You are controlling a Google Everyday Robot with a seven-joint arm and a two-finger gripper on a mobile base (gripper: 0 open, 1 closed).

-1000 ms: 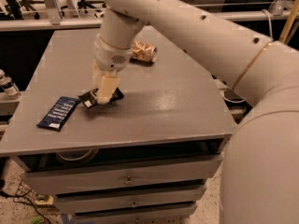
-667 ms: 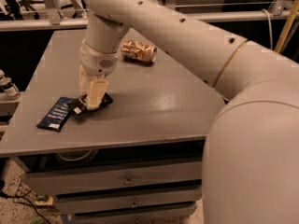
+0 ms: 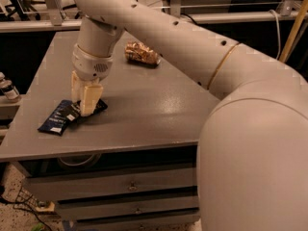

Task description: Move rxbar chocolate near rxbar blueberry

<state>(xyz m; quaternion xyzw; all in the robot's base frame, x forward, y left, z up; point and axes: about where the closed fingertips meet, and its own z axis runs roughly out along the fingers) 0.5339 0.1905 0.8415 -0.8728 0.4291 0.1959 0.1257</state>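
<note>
My gripper points down at the left front of the grey table. It is opening over the rxbar chocolate, a small black-brown wrapper whose end shows to the right of the cream fingers, low at the table top. The rxbar blueberry, a long navy-blue wrapper with white text, lies flat just left of the gripper. Its far end lies under the chocolate bar's left end. The middle of the chocolate bar is hidden by the fingers.
A gold-brown patterned can lies on its side at the back of the table. My arm reaches over the table from the right. A small bottle stands on a shelf beyond the left edge. Drawers are below the table top.
My gripper has moved left with the rxbar chocolate in it, from the table's middle left to right beside the rxbar blueberry. The can and the blue bar have not moved.
</note>
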